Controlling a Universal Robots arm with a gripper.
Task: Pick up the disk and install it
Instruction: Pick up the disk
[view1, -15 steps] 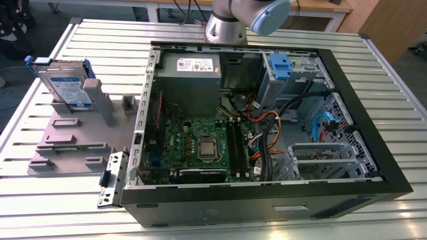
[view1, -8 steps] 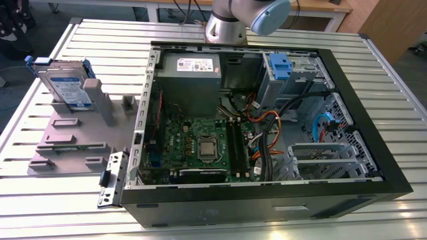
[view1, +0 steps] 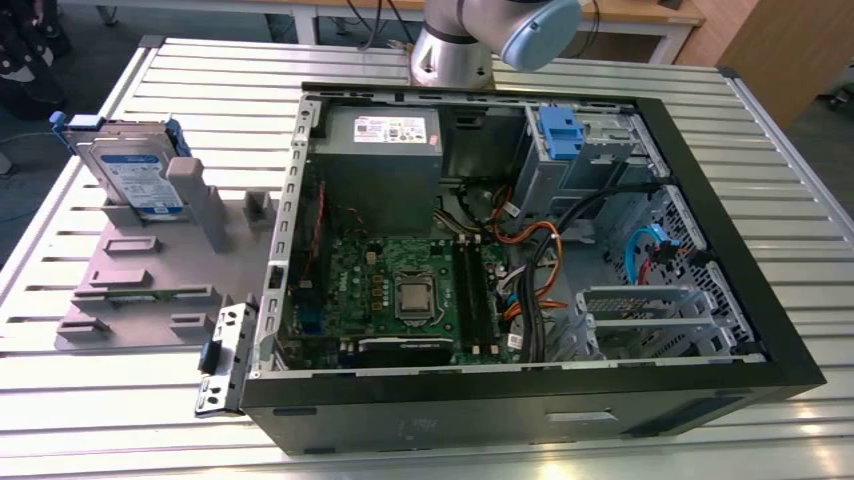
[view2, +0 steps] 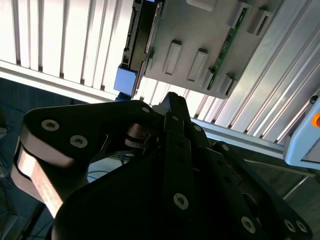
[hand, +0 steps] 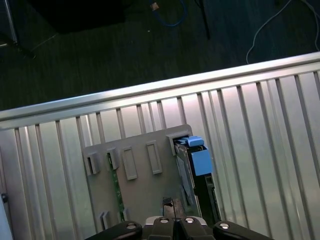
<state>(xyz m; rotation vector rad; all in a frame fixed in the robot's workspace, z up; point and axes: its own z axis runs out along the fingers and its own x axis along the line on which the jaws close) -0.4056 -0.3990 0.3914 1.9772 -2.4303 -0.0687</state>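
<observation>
Exterior view, beginning from its left: the disk (view1: 134, 172) stands upright on its edge in a slot of the grey holder plate (view1: 147, 295). This plate lies on the slatted metal table (view1: 200, 80), just beside the open computer case (view1: 534, 405), at the exterior view's left of the case. The disk is silver with a white-and-blue label on its face. A blue carrier bracket frames it, with a blue tab at its upper end.

I judge that the task is at its very beginning: the disk is not yet picked up and nothing of it is inside the case. The drive bay (view1: 601, 150) with its blue latch (view1: 558, 133) sits in the far corner of the case.

In the first wrist view the gripper (hand: 169, 204) hangs above the holder plate, outside the case and apart from the disk. Its fingers are pressed together and pinch nothing.
</observation>
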